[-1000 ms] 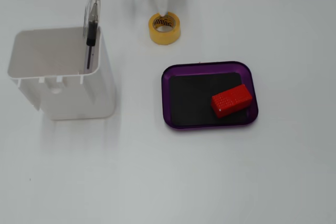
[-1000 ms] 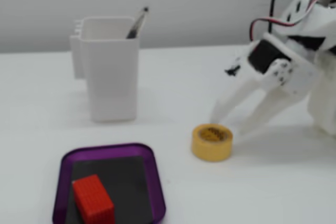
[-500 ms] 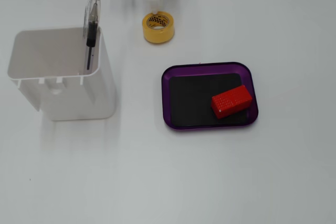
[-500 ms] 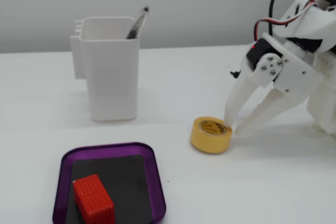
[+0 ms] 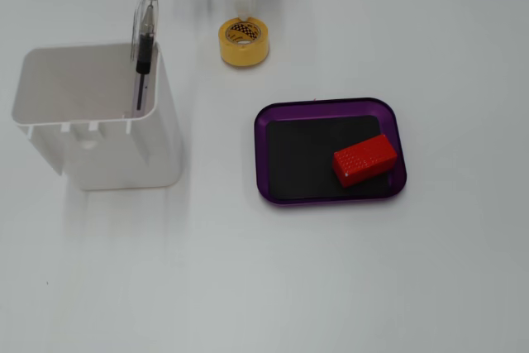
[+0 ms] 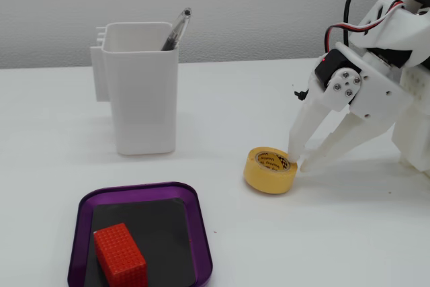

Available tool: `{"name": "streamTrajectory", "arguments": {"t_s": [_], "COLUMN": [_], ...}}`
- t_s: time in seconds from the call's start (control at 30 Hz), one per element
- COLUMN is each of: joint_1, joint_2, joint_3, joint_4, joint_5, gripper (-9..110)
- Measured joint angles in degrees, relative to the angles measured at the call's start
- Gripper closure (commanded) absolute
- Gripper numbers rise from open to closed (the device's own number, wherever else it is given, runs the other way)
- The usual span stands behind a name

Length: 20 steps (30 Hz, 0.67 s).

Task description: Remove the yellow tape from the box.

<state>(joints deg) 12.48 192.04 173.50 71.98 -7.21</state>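
In the side-on fixed view, nearest the camera lies the shallow purple translucent tray (image 6: 140, 241) with its black floor, holding only the red rectangular block (image 6: 119, 257); its front edge is cut off by the frame. Beyond it, the small yellow ring of tape (image 6: 270, 171) sits on the white table (image 6: 222, 105), well clear of the tray, so the removal looks essentially done. Over the last second the roll has slid a little away from the tray, nudged by the white two-finger gripper (image 6: 298, 161), whose fingers stand slightly spread, tips touching the roll's far rim and pinching nothing. Farthest back stands the tall white plastic container (image 6: 138, 87) with a pen (image 6: 174, 29). From above, only a pale blurred finger above the roll (image 5: 243, 41) is visible; the arm is out of frame.
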Motion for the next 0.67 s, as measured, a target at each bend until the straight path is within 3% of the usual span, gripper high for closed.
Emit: {"name": "streamTrajectory", "arguments": {"t_s": [0.37,0.67], "joint_1": [0.0,0.0], "joint_2": [0.0,0.0], "joint_3": [0.0,0.7], "joint_4": [-0.09,-2.81], "joint_5": [0.0,0.26], "gripper": [100,81]}}
